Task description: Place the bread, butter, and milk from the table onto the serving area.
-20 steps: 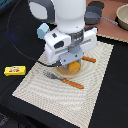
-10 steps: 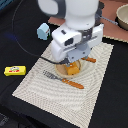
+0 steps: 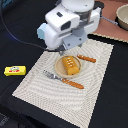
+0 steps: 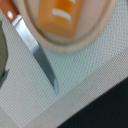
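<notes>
Since 0.5 s ago your arm has lifted up, so the bread [image 3: 70, 65] is now uncovered; it was under the wrist before. You see it lying on the round tan plate [image 3: 59, 68] in the middle of the serving area [image 3: 65, 97], pale dashes up.

Wrist view cuts it off: only one end of the bread [image 4: 60, 17] shows, w/ the plate rim [image 4: 85, 40] and a blurred knife blade [image 4: 44, 62] on the mat beside it.

Fork [image 3: 60, 80] lies just beside the plate toward the camera, knife [image 3: 87, 58] just beyond it, both w/ orange handles.

Butter [image 3: 14, 71] sits on the table [image 3: 20, 30], just beside the mat on the exterior view's left.

Milk: hard to place. A pale blue patch at the arm's left edge could be it, but you can't confirm.

Gripper: fingers are open.

Top right, the reddish board [image 3: 107, 22] and grey pot [image 3: 122, 16] are cropped by the frame edge.
</notes>
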{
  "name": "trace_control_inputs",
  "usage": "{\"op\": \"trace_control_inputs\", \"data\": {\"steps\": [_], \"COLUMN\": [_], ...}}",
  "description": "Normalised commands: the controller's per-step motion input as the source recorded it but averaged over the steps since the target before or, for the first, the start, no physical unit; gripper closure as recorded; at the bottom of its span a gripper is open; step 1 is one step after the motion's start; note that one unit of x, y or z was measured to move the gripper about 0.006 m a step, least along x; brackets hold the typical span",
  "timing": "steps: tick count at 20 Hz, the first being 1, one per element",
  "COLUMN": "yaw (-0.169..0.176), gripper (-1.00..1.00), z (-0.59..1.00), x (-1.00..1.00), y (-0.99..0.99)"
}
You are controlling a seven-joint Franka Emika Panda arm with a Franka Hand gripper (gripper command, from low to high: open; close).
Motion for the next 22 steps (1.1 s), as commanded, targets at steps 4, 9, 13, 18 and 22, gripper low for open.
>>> {"op": "trace_control_inputs", "data": {"steps": [4, 9, 13, 18, 22], "yaw": [0.000, 0.000, 0.000, 0.069, 0.174], "gripper": [-1.00, -1.00, -1.00, -1.00, -1.00], "z": [-0.04, -0.12, -0.18, -0.26, -0.27], "x": [-1.00, -1.00, -1.00, -0.84, -0.59], "y": [-0.40, -0.44, -0.43, -0.30, -0.13]}}
